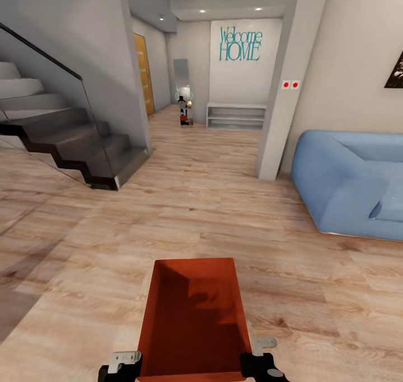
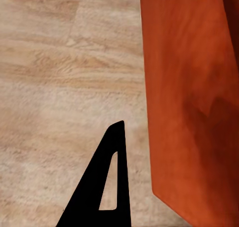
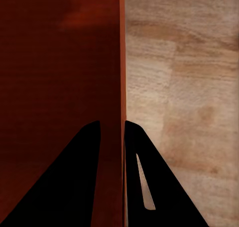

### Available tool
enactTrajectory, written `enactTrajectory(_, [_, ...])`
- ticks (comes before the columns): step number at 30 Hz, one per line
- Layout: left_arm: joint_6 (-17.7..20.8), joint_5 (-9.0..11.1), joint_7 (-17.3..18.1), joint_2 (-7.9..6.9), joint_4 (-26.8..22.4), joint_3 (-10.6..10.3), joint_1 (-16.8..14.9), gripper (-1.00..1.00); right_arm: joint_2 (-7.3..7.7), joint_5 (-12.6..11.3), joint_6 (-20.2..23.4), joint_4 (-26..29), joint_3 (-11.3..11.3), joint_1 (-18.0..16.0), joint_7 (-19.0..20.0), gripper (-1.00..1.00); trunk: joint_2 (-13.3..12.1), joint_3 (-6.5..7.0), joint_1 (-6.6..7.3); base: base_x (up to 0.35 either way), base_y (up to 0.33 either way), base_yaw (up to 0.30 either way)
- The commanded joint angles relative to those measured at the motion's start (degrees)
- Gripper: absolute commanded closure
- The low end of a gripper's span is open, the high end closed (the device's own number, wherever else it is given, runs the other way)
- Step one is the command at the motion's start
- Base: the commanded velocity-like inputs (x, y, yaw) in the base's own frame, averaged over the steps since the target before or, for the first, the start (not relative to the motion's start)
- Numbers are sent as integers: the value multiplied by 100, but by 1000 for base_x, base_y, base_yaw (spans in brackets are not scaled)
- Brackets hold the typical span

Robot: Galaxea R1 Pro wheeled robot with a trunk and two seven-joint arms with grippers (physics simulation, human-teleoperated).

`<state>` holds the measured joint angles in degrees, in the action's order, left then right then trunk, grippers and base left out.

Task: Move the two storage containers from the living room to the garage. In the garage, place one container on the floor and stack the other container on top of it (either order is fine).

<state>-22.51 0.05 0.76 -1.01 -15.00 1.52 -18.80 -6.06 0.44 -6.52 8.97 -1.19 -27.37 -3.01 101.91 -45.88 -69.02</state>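
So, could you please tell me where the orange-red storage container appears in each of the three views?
Head view: storage container, bottom centre, held out in front above the wood-plank floor.
Left wrist view: its outer wall runs down the picture's right side.
Right wrist view: its inside takes the left half, the right claw pinching its wall.
Shared landmark: the wood-plank floor beside the container.

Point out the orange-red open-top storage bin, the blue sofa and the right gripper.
Orange-red open-top storage bin (image 1: 193, 320): head view, on its inner bottom.
Blue sofa (image 1: 341, 175): head view, on the rounded armrest.
Right gripper (image 3: 110, 132): right wrist view, midway between the black fingertips straddling the bin's thin wall.
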Motion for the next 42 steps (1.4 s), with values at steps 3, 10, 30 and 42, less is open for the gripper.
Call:
enactTrajectory(3, [-16,19,-6,1,6,49,-3,100,-1,9,-16,0,22,-5,-33,100,2,-4,-3,346,0,0])
enactTrajectory(10, [-16,17,-6,0,6,47,-3,100,-1,9,-16,0,22,-5,-33,100,2,-4,-3,346,0,0])
enactTrajectory(30, [-9,17,-6,1,6,48,-2,100,-1,9,-16,0,22,-5,-33,100,2,-4,-3,346,0,0])
enactTrajectory(42, [-8,18,-6,3,6,48,-5,100,-1,9,-16,0,22,-5,-33,100,2,-4,-3,346,0,0])
